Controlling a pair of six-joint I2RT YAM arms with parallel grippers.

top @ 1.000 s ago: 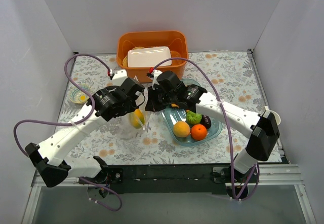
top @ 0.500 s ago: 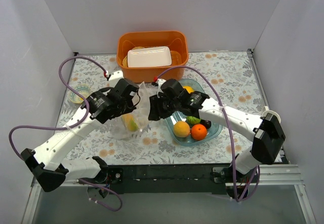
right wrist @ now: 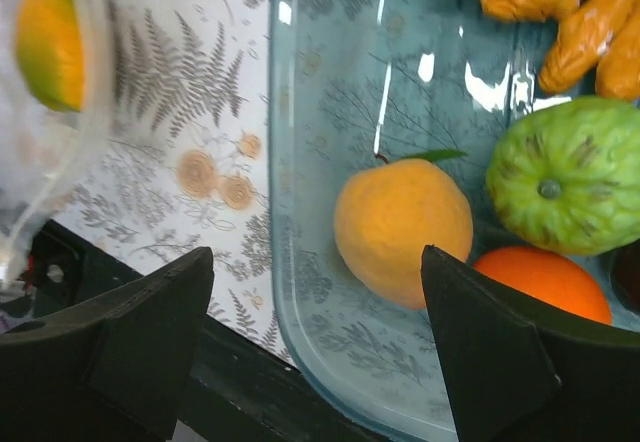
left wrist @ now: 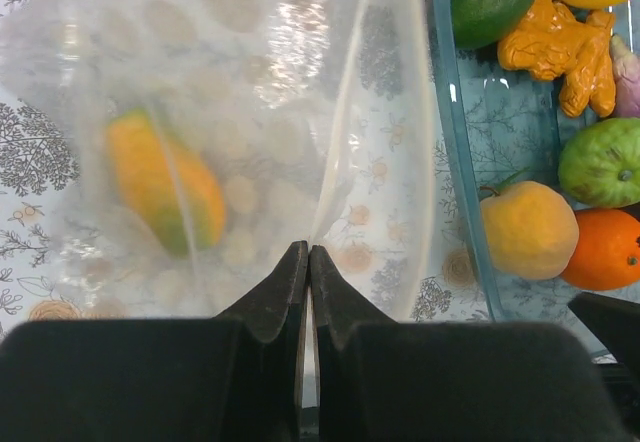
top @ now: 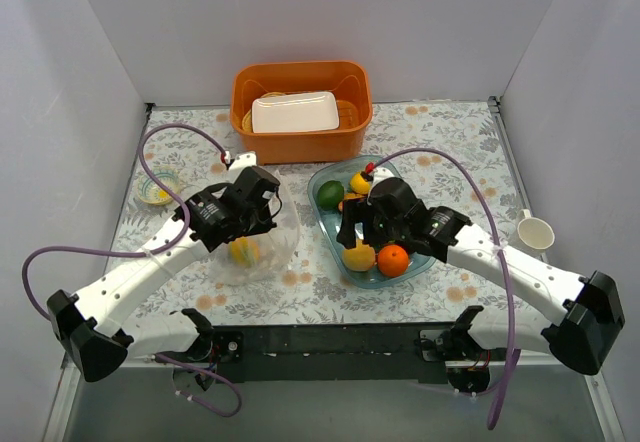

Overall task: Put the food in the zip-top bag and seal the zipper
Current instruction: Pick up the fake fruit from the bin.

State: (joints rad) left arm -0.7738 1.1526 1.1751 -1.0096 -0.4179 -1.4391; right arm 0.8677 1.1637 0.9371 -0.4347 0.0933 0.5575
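The filling step looks to be in hand, with sealing a long way off. One yellow-green mango (left wrist: 165, 192) lies inside the zip-top bag (top: 262, 262), which sits on the flowered tablecloth (top: 450, 147) just left of the blue tray (left wrist: 455, 162). The left gripper (left wrist: 308, 252) has its jaws pressed tight on a fold of the bag's clear film at the right side, seemingly holding the mouth up. The right gripper (right wrist: 318, 262) is spread wide with nothing between its fingers, hanging over the near left part of the tray just above a yellow-orange citrus (right wrist: 402, 227). The rest of the food is in that tray: an orange (top: 393, 259) at the near end, a ridged green fruit (right wrist: 570, 177), a knobbly piece of ginger (left wrist: 555, 47), then a smooth dark-green fruit (top: 331, 194) and a lemon (top: 360, 183) at the far end. The next move probably calls for lowering onto the citrus, closing round its widest part, and carrying it left into the bag's mouth. The bag is thin, glossy, crinkled and slack, so it will sag unless held. The tray is hard, slick and clear, with a raised rim to clear on the way out. The fruits look round, matte and firm, so they could roll. I cannot pick out the zipper with any certainty.
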